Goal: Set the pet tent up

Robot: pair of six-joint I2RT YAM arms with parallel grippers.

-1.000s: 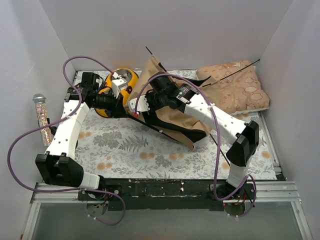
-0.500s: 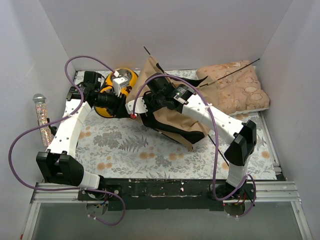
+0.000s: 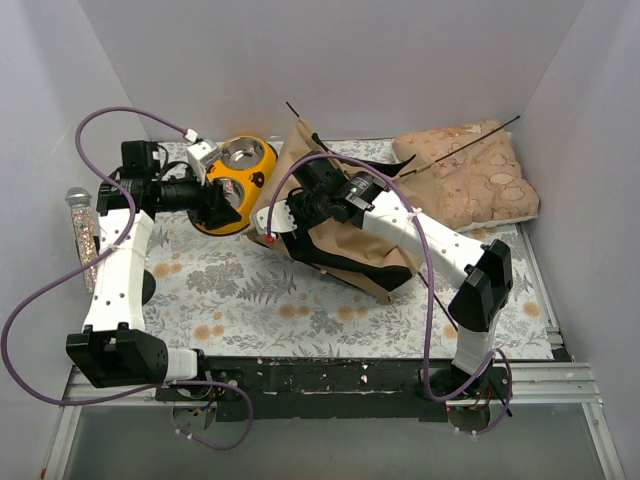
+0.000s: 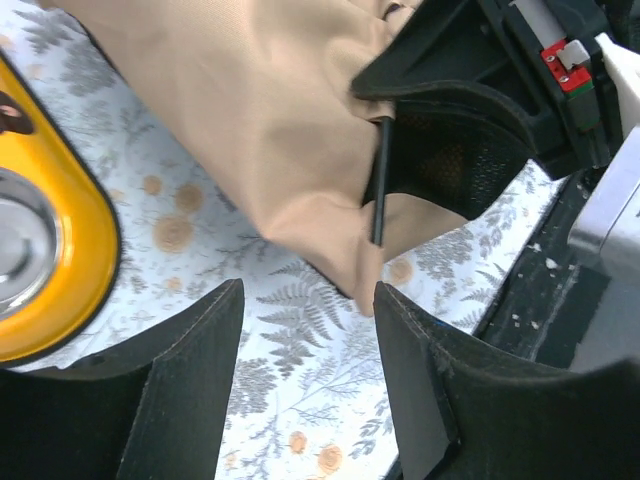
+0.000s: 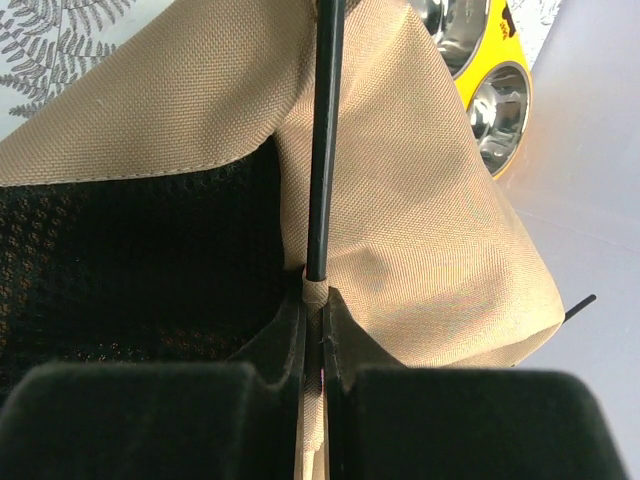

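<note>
On the flowered desk [image 3: 250, 290] the pet tent [image 3: 350, 245] lies crumpled. The right hand [image 5: 318, 305] is clamped on its corner, where a black pole [image 5: 325, 150] ends; the left hand [image 4: 308, 298] is spread apart, empty, beside the yellow double bowl [image 3: 240, 175].

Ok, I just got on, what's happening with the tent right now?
The right claw is shut on a corner of the pet tent, right where a thin black pole meets the fabric. The left claw is open and holding nothing, beside the yellow bowl and facing the tent's edge. The tent lies slumped on the floral mat, not yet standing, and another pole reaches out over the cushion.
</note>
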